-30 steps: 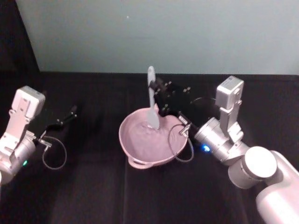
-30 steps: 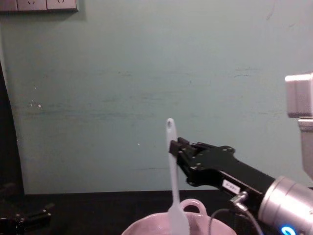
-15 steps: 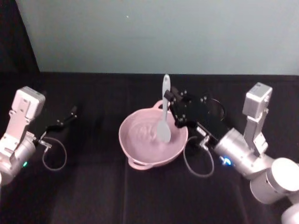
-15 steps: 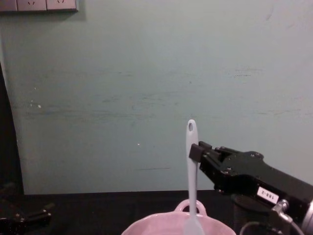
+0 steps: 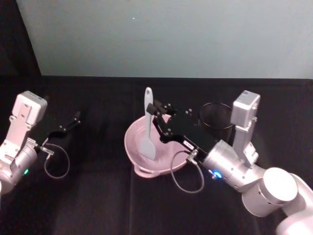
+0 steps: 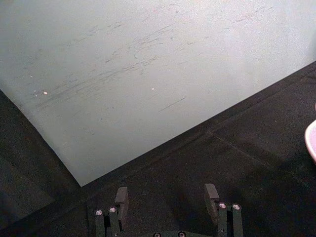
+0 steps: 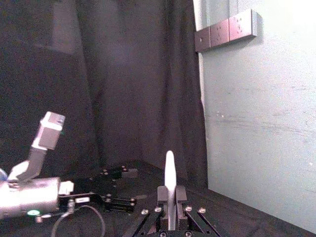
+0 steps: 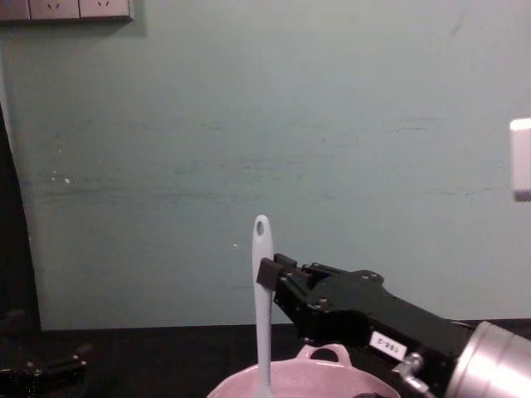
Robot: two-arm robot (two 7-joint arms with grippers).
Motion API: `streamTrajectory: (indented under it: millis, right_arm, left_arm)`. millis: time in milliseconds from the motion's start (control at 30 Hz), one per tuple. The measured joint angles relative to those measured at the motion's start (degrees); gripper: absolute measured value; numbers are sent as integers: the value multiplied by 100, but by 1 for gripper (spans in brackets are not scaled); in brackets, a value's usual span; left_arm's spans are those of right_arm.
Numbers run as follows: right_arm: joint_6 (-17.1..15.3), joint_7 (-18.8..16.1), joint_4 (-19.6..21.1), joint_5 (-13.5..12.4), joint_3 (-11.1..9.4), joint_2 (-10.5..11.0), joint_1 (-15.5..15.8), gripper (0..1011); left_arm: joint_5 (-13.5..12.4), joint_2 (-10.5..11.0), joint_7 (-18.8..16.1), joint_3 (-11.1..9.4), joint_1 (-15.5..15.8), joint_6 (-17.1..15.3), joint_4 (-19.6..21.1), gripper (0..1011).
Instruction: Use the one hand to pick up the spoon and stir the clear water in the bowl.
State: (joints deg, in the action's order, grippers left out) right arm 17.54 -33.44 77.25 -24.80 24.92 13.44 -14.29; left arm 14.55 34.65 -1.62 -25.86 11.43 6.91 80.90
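Centre of the head view: right gripper is pinching the spoon high on its handle. It's upright, blade down inside the bowl. I'd say the high grip holds the fingers clear of the water, which I can't make out. Mesh cup sits just behind, to the right. Left gripper is parked at mid-left.

Left wrist view, bottom edge: its fingers are spread with nothing between them.

Right wrist view, lower centre: handle clamped between the pads.

Chest view, bottom centre: spoon vertical, dipping into the bowl, so it looks well set for stirring.
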Motion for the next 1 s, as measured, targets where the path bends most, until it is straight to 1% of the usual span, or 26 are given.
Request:
streamTrajectory:
  millis: [167,300,333,367,500,667,767,833,933,967,1000]
  right_arm:
    - [220,195,-496,265,59,-205,-297,107]
    - [419,361,-846,464,-11,-313,-508,107]
    - [419,361,-846,464,-11,-313,-508,107]
    - [469,409,-913,514,-55,-325,-553,108]
    - [534,493,-972,614,-167,-302,-597,108]
    - [462,497,-721,605,-317,-136,-458,107]
    - [319,409,-388,491,-418,57,-232,107]
    - [251,362,-250,430,-444,132,-127,108]
    - [102,223,64,266,-448,275,128,108]
    - [102,223,64,266,-448,275,128,107]
    - [62,182,153,217,-428,306,206,107]
  left_arm:
    - [0,0,0,0,0,0,0,1011]
    - [0,0,0,0,0,0,0,1011]
    - [0,0,0,0,0,0,0,1011]
    - [0,0,0,0,0,0,0,1011]
    - [0,0,0,0,0,0,0,1011]
    - [0,0,0,0,0,0,0,1011]
    - [0,0,0,0,0,0,0,1011]
    - [0,0,0,0,0,0,0,1011]
    - [0,0,0,0,0,0,0,1011]
    - [0,0,0,0,0,0,0,1011]
    - [0,0,0,0,0,0,0,1011]
